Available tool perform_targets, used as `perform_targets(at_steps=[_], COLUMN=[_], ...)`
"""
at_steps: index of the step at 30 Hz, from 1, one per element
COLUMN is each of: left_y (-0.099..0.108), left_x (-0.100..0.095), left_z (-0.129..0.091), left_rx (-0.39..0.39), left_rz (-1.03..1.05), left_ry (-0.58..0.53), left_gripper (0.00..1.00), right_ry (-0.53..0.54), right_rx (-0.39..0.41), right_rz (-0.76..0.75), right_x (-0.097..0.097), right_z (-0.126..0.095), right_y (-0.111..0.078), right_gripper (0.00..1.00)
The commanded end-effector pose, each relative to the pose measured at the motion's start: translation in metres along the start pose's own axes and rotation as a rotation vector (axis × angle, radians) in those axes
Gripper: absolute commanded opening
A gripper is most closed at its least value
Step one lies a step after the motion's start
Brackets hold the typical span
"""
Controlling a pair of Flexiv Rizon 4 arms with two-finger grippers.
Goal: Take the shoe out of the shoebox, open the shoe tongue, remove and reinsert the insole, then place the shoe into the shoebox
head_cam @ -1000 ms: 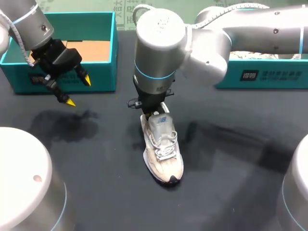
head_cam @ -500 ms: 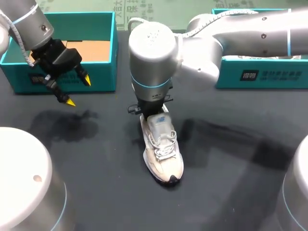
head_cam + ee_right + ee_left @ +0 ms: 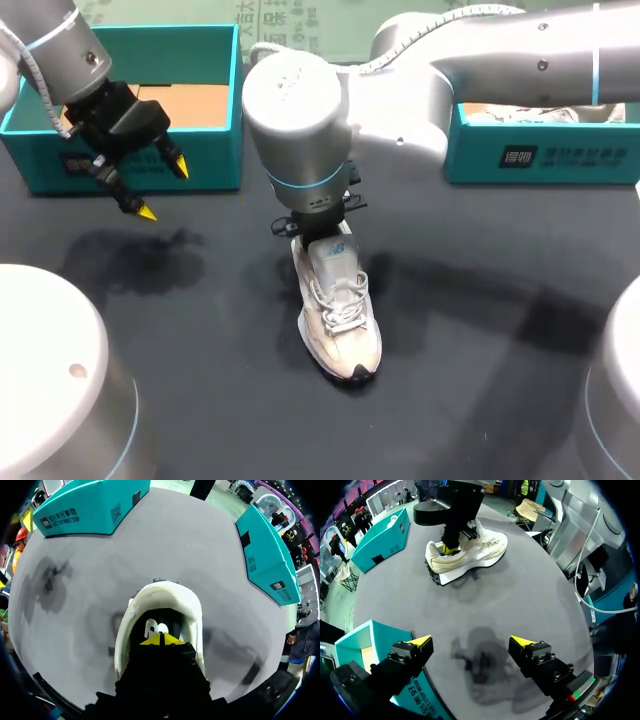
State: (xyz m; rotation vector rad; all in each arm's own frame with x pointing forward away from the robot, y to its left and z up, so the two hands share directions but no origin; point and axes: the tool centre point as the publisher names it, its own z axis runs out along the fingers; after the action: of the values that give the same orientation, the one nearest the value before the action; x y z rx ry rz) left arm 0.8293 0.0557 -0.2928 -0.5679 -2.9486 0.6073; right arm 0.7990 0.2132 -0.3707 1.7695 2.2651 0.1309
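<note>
Left hand (image 3: 163, 188) spread; right hand (image 3: 161, 639), seemingly pressed together, inside shoe (image 3: 340, 310).

OPERATOR: Colours on the table?
DESK: Your shoe (image 3: 338, 305) is cream-white, with white laces, a pale grey tongue and a dark patch at the toe. From your right wrist its inside shows black. The table (image 3: 480, 380) is dark grey, blotched with darker shadows.
OPERATOR: And the boxes?
DESK: Both teal. Your left shoebox (image 3: 215, 150) has a brown cardboard floor, and your right shoebox (image 3: 580, 160) carries a black mark on its side. Your left gripper (image 3: 164, 188) and right gripper (image 3: 161, 639) are black, tipped bright yellow. Your left arm (image 3: 50, 50) and right arm (image 3: 300, 110) are silver-grey, ringed pale blue.
</note>
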Motion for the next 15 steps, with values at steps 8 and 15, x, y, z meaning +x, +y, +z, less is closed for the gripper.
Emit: perform_targets(at_steps=[8,15], left_y=[0.0,0.0], left_x=[0.001,0.001], left_z=[0.0,0.0], left_rx=[-0.003,-0.003], left_rz=[0.0,0.0], left_ry=[-0.003,-0.003], left_gripper=[1.0,1.0], right_ry=[0.006,0.022], right_rx=[0.016,-0.043], right_rz=[0.019,-0.019], right_x=[0.003,0.014], right_z=[0.012,-0.007], right_y=[-0.002,0.005], right_gripper=[0.0,0.0])
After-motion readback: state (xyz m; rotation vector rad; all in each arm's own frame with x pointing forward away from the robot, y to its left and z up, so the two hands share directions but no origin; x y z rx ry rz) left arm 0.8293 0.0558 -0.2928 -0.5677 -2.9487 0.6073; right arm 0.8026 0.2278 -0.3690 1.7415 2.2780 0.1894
